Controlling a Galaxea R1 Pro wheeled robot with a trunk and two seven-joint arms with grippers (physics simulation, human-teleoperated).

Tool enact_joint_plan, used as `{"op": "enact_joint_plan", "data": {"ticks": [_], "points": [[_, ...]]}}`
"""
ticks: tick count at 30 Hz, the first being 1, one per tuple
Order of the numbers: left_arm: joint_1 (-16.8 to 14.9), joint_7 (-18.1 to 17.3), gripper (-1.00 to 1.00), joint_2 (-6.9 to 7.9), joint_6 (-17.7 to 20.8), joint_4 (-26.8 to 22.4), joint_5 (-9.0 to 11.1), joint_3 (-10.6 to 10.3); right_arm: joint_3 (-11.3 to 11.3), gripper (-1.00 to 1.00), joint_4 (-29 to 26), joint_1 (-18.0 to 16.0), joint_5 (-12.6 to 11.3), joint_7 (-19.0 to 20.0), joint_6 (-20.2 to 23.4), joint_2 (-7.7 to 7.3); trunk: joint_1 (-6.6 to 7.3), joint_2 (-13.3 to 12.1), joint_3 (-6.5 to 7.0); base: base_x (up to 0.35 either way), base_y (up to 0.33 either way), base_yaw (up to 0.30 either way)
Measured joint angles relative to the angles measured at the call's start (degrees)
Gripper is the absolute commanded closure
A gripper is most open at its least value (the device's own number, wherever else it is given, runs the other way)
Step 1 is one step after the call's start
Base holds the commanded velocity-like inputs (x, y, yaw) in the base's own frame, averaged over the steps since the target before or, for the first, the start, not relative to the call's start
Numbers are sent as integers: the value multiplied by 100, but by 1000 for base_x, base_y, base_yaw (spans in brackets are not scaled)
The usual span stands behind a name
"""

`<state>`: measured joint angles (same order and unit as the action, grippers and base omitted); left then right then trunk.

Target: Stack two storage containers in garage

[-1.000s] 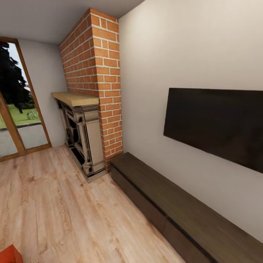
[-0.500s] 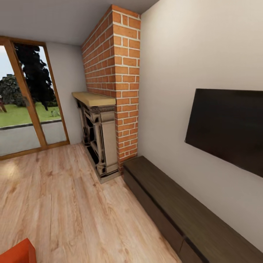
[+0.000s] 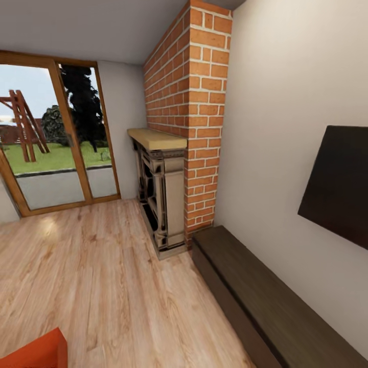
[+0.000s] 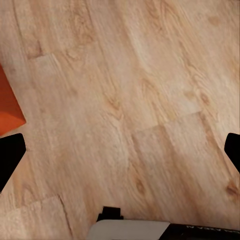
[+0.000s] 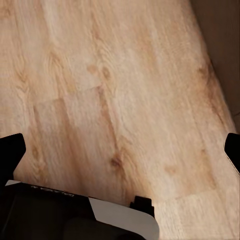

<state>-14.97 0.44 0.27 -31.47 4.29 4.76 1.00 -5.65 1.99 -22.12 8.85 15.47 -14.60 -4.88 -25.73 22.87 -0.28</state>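
Room: living room, light wood plank floor (image 3: 102, 286), beige wall (image 3: 286, 92).
Storage container: orange-red corner (image 3: 38, 352) at the head view's lower left edge, on the planks; same orange-red corner (image 4: 9, 102) at the edge of the left wrist view, beside one fingertip.
Left gripper (image 4: 120, 150): jaws spread wide, black fingertips (image 4: 10, 157) at opposite picture edges, nothing between them but bare planks.
Right gripper (image 5: 120, 150): jaws likewise released, fingertips (image 5: 11, 152) far apart over bare planks.
Fireplace (image 3: 162, 204): ornate pale surround under a wooden mantel, against a red brick chimney (image 3: 197, 112).
Glass door (image 3: 51, 138): wood-framed, left of the fireplace, lawn and trees outside.
Low cabinet (image 3: 266, 301): dark wood, along the beige wall, touching the chimney base.
Television (image 3: 340, 184): black, mounted on the wall above the cabinet.
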Motion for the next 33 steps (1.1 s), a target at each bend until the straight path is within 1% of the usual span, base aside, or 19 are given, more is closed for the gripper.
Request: {"op": "enact_joint_plan", "data": {"ticks": [11, 28, 33], "points": [[-1, 0, -100, 0, 1, 2, 0, 0, 0, -100, 0, 2, 0, 0, -1, 0, 0, 0, 0, 279, -13, 289], [-2, -1, -100, 0, 1, -1, 0, 0, 0, -100, 0, 1, 0, -1, -1, 0, 0, 0, 0, 287, -125, 289], [-2, -2, -100, 0, 0, 0, 0, 0, 0, -100, -1, 3, 0, 0, -2, 0, 1, 0, 0, 317, -40, 289]]}}
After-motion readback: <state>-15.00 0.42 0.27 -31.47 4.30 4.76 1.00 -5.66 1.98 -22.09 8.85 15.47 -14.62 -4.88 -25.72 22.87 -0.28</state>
